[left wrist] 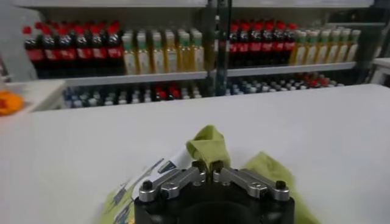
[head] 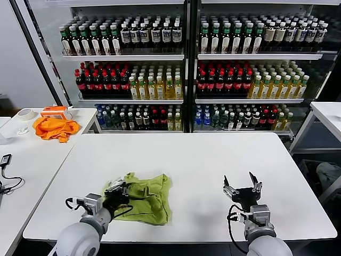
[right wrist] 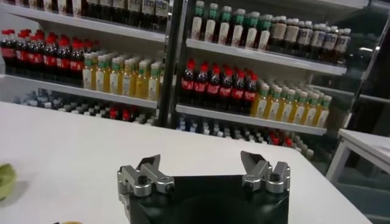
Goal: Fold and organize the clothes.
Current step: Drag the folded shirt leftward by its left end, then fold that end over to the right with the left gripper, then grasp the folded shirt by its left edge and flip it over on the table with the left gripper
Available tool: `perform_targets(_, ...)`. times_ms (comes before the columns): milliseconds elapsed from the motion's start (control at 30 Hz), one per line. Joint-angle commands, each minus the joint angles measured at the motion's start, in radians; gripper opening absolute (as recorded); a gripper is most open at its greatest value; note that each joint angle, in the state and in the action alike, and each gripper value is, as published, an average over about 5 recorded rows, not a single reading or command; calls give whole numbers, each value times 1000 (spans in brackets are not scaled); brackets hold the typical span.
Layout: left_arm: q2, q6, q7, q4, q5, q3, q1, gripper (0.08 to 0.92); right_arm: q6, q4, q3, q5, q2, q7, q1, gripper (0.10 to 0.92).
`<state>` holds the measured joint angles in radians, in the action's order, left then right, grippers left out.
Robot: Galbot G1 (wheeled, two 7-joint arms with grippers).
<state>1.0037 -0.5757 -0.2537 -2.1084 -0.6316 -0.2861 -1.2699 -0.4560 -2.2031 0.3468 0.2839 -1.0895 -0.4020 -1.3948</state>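
The left gripper (head: pixel 118 193) was clenched on a pinched ridge of the crumpled lime-green cotton T-shirt (head: pixel 145 196), which lay bunched near the front edge of the smooth white table (head: pixel 202 160) — the fold looked well along. The right gripper (head: pixel 242 186) hovered nearby, jaws spread wide and empty. Next, the soft, wrinkled cloth probably needed its held part laid over the rest and let go. Farther off, a limp orange garment (head: pixel 55 128) sat on a side table.
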Motion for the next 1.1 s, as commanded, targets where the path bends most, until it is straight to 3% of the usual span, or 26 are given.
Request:
perform_targets(33,58,-1,7,48,-39,110,83,109,-5,-41,25,0,14,6,-7,823)
perform_targets(433,110,16,-6,106,-37,156,102,121,-7,-58,84,14,29,11,-28,823)
perform_targets(700,118,111,56,24,-68,157,66,330,-5,-42,74,12,18,14,-12,823)
perform_targets(867,56,158,62,-49,-64,54,29,477,-3,-38,79,14,22,16,-2,823)
perform_targets(1100,-44,166,27,99,-1,-143,-55,676,2,-32,77,16,19,18,7,823)
